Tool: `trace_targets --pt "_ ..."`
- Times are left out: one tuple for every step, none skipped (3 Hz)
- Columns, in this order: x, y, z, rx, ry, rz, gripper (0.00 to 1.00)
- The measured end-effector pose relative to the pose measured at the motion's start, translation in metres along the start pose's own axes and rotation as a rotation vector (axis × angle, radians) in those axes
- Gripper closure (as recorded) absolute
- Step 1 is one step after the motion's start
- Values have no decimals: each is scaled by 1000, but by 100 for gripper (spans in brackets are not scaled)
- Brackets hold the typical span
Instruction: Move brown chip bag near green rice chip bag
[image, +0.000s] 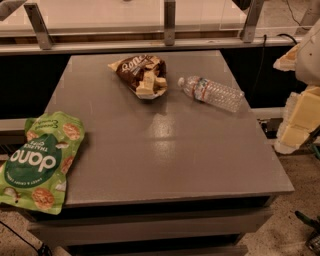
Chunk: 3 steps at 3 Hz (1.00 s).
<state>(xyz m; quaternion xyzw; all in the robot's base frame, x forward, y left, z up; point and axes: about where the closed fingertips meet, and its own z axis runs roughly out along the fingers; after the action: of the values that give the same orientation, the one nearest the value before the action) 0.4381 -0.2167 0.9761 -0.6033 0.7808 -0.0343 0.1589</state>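
The brown chip bag (141, 75) lies crinkled at the back middle of the grey table (165, 145). The green rice chip bag (40, 162) lies flat at the table's front left corner and hangs partly over the left edge. The two bags are far apart. Cream-white segments of my arm (300, 107) show at the right edge of the view, off the table and to its right. My gripper itself is in view.
A clear plastic water bottle (212, 93) lies on its side at the back right, just right of the brown bag. A rail with metal posts (170, 22) runs behind the table. The floor shows at the lower right.
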Motion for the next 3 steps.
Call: trace_targets --pt "0 0 0 0 0 0 0" --pt "-3 -4 -1 36 -11 -8 0" --pt "-11 -30 6 103 -105 -57 0"
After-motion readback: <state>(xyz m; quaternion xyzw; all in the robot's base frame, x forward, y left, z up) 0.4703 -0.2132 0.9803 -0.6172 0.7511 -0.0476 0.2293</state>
